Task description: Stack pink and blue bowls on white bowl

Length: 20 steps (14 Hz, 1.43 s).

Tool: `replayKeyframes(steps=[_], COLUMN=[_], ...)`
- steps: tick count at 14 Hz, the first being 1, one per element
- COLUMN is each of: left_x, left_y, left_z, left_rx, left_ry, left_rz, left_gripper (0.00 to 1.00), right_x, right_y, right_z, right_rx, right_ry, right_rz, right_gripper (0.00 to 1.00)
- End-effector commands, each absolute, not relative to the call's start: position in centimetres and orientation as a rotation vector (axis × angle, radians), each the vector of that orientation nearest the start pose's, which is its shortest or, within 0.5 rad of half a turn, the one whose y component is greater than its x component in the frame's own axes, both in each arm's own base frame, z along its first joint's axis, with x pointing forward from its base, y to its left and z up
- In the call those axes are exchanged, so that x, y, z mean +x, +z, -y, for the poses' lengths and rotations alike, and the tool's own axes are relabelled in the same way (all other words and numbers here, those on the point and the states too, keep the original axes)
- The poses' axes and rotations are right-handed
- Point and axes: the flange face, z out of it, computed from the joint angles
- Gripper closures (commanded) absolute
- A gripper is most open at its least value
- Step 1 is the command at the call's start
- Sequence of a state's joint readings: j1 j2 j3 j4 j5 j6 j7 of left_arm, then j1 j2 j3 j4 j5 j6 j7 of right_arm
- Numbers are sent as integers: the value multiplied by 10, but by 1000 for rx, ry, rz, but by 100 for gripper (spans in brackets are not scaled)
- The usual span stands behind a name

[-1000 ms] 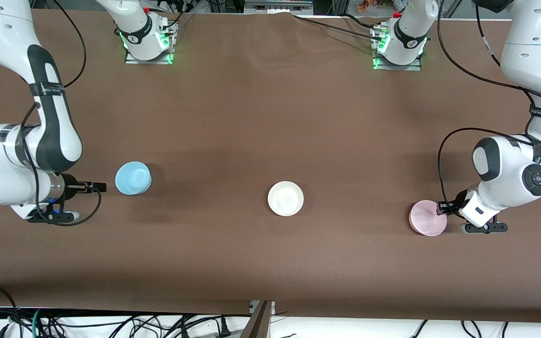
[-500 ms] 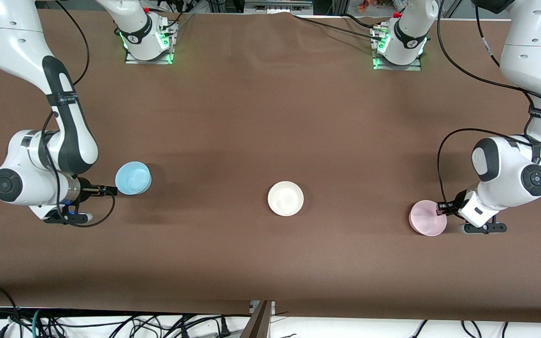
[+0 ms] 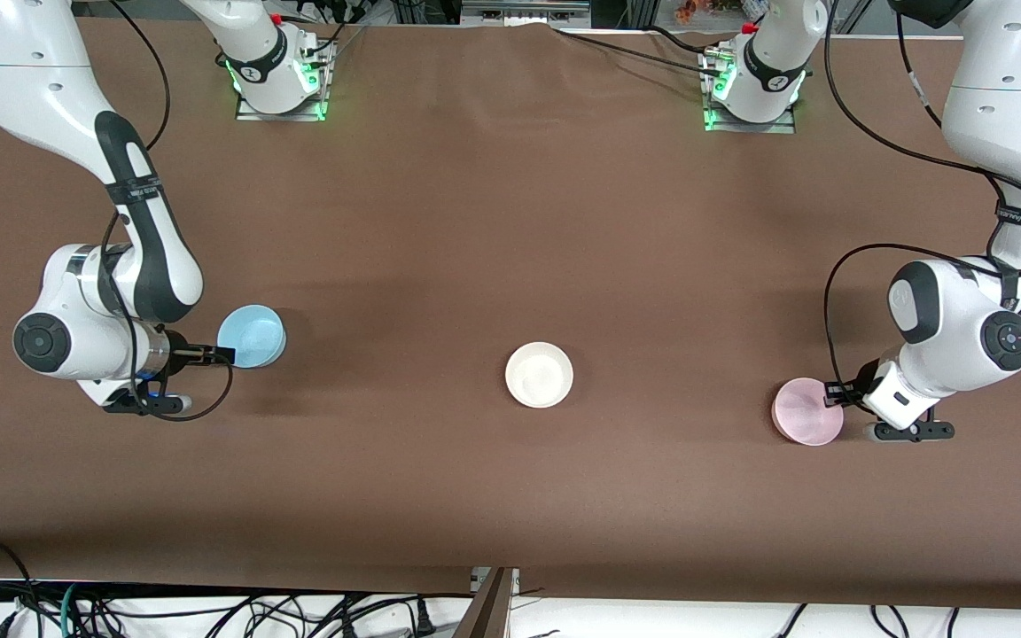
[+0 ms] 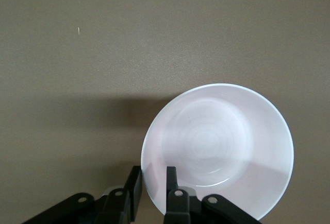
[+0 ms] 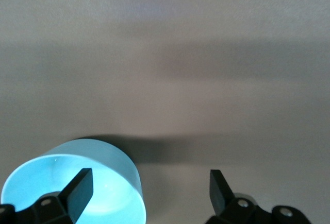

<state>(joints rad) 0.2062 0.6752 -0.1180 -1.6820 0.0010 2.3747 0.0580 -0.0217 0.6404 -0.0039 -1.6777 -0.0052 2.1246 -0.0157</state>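
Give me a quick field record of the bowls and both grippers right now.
pale pink glossy bowl: on table, left arm's end
left gripper: fingers astride pink bowl's rim, narrow gap
light blue glossy bowl: on table, right arm's end
right gripper: open, at blue bowl's rim
white glossy bowl: on table between them, nothing stacked

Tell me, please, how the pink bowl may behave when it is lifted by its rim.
The pink bowl looks rigid, so it should keep its shape. Its surface seems glossy, so it might slip in the left pincer, whose fingers straddle only one edge of the rim. Held off-centre like this, it may tilt.
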Motion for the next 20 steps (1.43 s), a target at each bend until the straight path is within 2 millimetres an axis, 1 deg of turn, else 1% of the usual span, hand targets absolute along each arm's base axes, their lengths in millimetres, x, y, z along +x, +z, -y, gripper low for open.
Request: replayKeyframes(steps=[1, 3, 6, 8, 11, 14, 15, 16, 17, 18, 20], left_x=[681, 681, 681, 681, 682, 682, 683, 687, 692, 695, 705], left_y=[214, 215, 213, 214, 215, 217, 219, 225, 233, 239, 254], left_z=[-69, -69, -69, -69, -67, -65, -65, -64, -63, -61, -35], left_rx=[-3194, -3194, -3194, -3193, -3193, -3195, -3198, -3202, -3205, -3205, -3228], left_ry=[-59, -61, -56, -58, -61, -65, -73, -93, -117, -130, -165], left_rz=[47, 47, 45, 45, 43, 60, 69, 78, 112, 165, 240], left_gripper=[79, 87, 97, 100, 100, 100, 100, 100, 100, 100, 100], right_x=[648, 645, 646, 646, 647, 647, 648, 650, 648, 647, 647], right_y=[216, 211, 213, 213, 210, 213, 216, 218, 215, 213, 216], right_z=[13, 10, 7, 8, 8, 8, 8, 0, -6, -4, -2], right_rx=[-3118, -3116, -3117, -3118, -3119, -3120, -3122, -3126, -3126, -3126, -3126], right_ry=[312, 324, 326, 329, 324, 317, 317, 303, 310, 315, 318], right_rz=[-28, -21, -10, -3, -3, 13, 18, 36, 46, 34, 29], right_gripper=[0, 0, 0, 0, 0, 0, 0, 0, 0, 0, 0])
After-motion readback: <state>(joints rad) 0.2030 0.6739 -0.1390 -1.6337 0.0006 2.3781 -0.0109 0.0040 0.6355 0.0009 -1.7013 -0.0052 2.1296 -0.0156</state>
